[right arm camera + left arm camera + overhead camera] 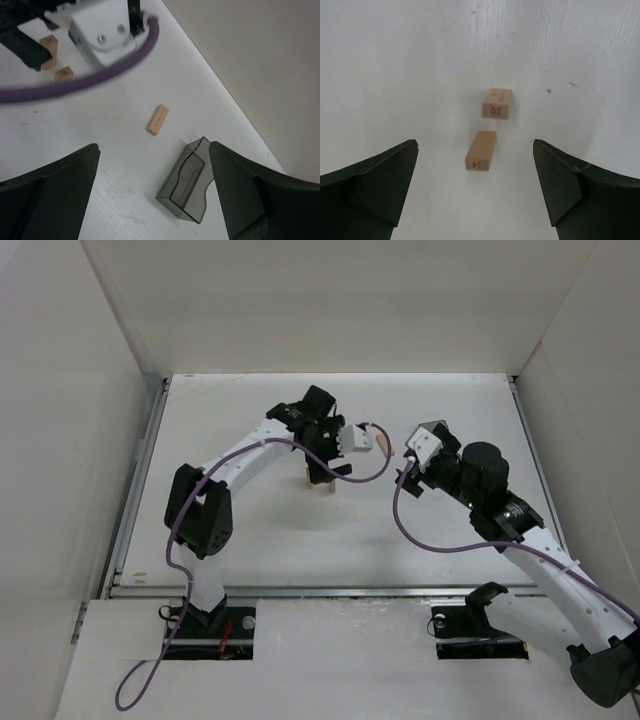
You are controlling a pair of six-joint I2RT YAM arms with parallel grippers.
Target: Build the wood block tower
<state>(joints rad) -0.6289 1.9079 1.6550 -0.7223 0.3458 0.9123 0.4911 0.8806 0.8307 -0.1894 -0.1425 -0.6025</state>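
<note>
Three light-tan wooden pieces of the wood block tower are seen lying apart on the white table [250,540], none stacked. One translucent dark grey plastic container [186,184] is seen near the table's far edge, boxy with rounded corners; what is in it cannot be told through the dark plastic. A thin flat plank [157,119] is laid just short of the container, not touching it. Two short squared blocks are placed near the table's middle: the block marked 30 [497,103] and the block marked 34 [481,150], close together but with a gap between them, and well apart from the plank. The left gripper [475,145] is held above these two blocks with its jaws spread wide, nothing grasped and no block touched; its black fingers [370,192] are matte and wedge-shaped. The right gripper [153,147] is held above the plank and container, jaws likewise released and wide, nothing gripped. The wood is smooth with sharp edges and stamped numbers; the table surface is faintly ribbed.
</note>
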